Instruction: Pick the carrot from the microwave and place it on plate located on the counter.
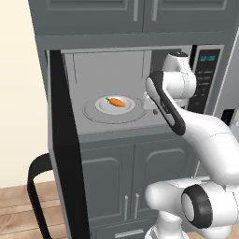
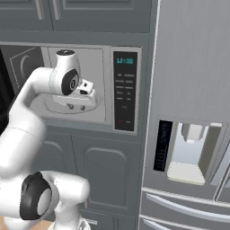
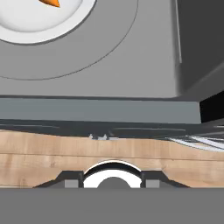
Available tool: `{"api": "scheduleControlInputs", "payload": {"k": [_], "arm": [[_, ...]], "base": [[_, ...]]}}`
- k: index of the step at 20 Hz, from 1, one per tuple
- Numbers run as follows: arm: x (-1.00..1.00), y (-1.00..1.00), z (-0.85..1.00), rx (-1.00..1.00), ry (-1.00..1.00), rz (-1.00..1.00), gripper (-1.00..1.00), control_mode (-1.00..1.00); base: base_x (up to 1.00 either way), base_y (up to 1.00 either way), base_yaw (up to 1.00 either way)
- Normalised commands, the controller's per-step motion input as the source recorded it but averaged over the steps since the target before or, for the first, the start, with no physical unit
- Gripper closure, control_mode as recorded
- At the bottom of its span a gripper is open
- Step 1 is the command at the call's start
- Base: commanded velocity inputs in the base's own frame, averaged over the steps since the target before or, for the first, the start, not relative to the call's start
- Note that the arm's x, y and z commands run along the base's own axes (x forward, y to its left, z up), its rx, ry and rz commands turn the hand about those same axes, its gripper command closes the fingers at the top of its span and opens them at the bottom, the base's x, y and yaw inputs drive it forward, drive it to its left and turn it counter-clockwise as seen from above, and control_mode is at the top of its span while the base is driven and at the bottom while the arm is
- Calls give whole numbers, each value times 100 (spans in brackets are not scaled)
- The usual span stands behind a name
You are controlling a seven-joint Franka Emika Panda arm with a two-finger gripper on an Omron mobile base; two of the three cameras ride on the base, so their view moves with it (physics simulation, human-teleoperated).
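Observation:
The small orange carrot (image 1: 115,102) lies on a white plate (image 1: 108,108) on the round turntable (image 1: 93,115) inside the open microwave (image 1: 109,70). In the hand view only its orange tip (image 3: 50,2) shows at the top edge, on the white plate (image 3: 39,24). My gripper (image 2: 76,107) hangs at the cavity's front right, over the sill, to the right of the carrot and apart from it. It points down and is open, with nothing between its fingertips (image 3: 70,179). The blue plate and the counter are out of view.
The black microwave door (image 1: 63,149) stands swung out at the left, with its handle (image 1: 35,196) low down. The keypad panel (image 2: 125,90) borders the cavity on the right. Dark grey cabinets (image 1: 135,182) are below, and a fridge with a dispenser (image 2: 193,152) stands further right.

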Motion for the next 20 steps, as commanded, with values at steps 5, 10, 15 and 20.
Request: {"api": "scheduleControlInputs", "payload": {"k": [5, 10, 15, 20], "arm": [[-45, 9, -1, 0, -23, 1, -100, -100], [-40, 67, 6, 0, -45, 12, -100, -100], [2, 66, 19, 2, -35, 16, -100, -100], [48, 18, 10, 3, -17, 5, -100, -100]], "base": [[0, 0, 0], [0, 0, 0], [0, 0, 0], [0, 0, 0]]}}
